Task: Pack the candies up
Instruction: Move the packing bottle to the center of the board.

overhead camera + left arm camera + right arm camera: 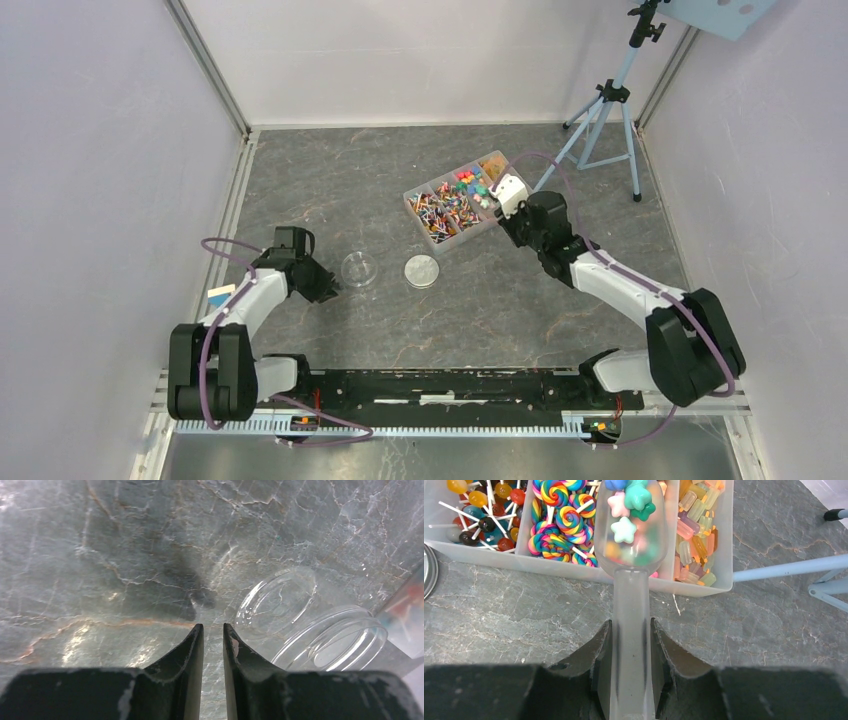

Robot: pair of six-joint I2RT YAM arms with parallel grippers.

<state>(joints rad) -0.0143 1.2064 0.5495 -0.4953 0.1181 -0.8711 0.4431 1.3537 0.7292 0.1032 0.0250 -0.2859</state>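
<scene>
Marbled tabletop (330, 180), seemingly glass jar (359, 268) beside lid (422, 271), tripod (603, 110) behind candies (450, 205)

A high camera looks down on everything, the left wrist view closely shares its jar (359, 268), the right its tray (410, 198)

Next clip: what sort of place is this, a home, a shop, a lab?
Most likely a lab test cell for robot recordings: plain pale walls box in a marble-patterned table, a tripod stands in the far right corner, and the tray of candies looks like a staged prop.
</scene>
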